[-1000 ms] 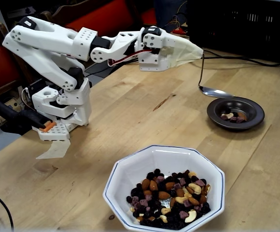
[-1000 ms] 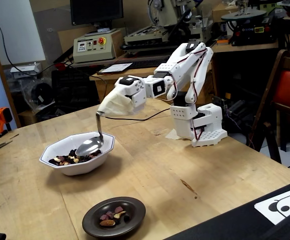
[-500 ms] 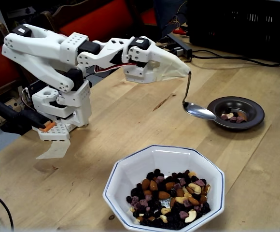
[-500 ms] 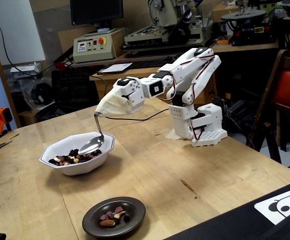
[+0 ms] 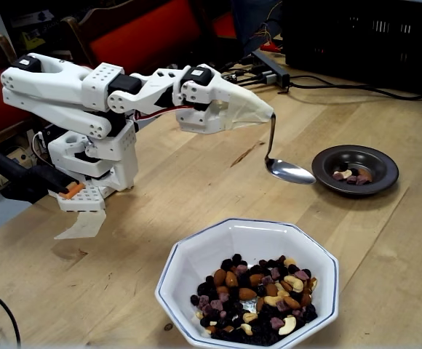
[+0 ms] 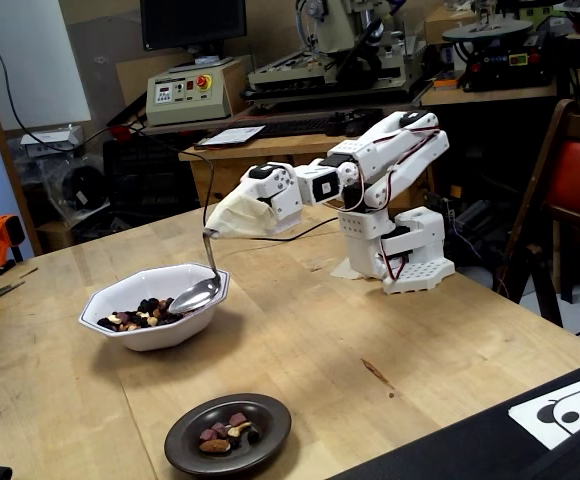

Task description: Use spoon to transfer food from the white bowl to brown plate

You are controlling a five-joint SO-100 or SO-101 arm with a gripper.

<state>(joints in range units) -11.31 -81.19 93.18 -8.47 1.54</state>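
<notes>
In both fixed views my gripper is wrapped in beige tape and shut on the thin handle of the spoon. The spoon hangs bowl-down in the air and looks empty. It is just left of the brown plate and beyond the white bowl. From the other side it lines up with the right rim of the white bowl. Food fills the bowl's near part. A few pieces of food lie on the brown plate.
The white arm base stands at the table's left edge, with a loose white part in front. A black crate and cables lie behind the plate. A panda sheet lies on a dark surface at the near right corner.
The arm has drawn back from the brown plate. The spoon left the plate's rim and went left and lower, toward the white bowl.
</notes>
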